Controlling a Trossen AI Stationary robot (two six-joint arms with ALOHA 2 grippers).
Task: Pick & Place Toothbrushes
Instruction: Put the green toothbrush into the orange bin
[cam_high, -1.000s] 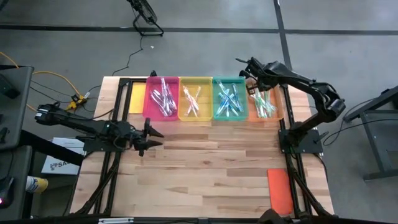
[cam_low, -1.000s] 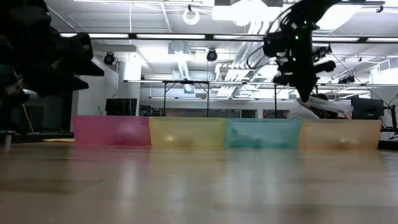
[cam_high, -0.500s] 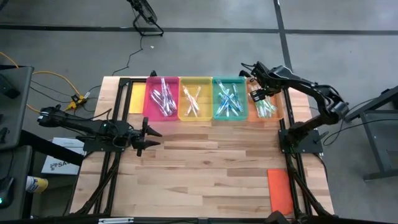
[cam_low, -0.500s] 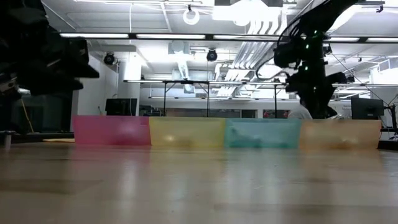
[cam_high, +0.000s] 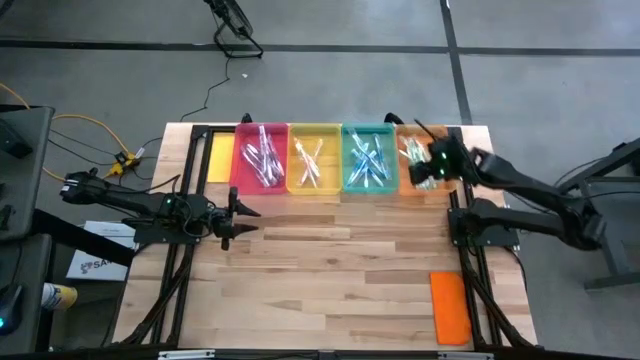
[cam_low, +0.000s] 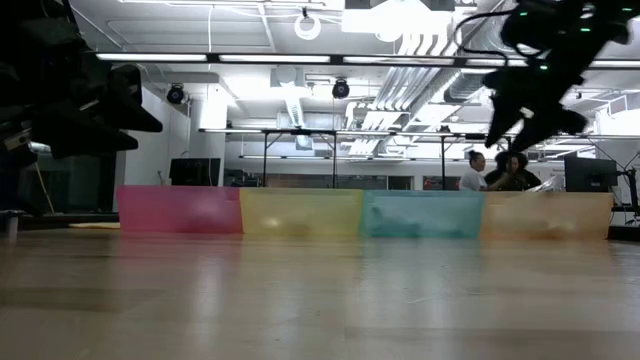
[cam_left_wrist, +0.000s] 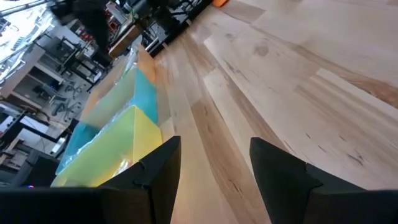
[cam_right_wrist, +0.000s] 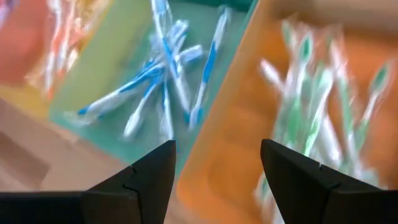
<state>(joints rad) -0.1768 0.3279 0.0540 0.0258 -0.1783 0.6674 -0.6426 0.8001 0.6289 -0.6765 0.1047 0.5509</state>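
Right tool (cam_high: 428, 168) held wide open and empty above the orange tray (cam_high: 424, 185), green-and-white toothbrushes (cam_high: 418, 160) heaped just beneath it — thin, short, jumbled — left tool (cam_high: 232, 212) spread open, empty, over the table (cam_high: 330, 260).

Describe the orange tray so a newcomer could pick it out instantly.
Four coloured trays sit in a row along the table's far edge. The orange tray is the right-hand end one, beside the teal tray, below the open right gripper. It alone holds green-handled toothbrushes.
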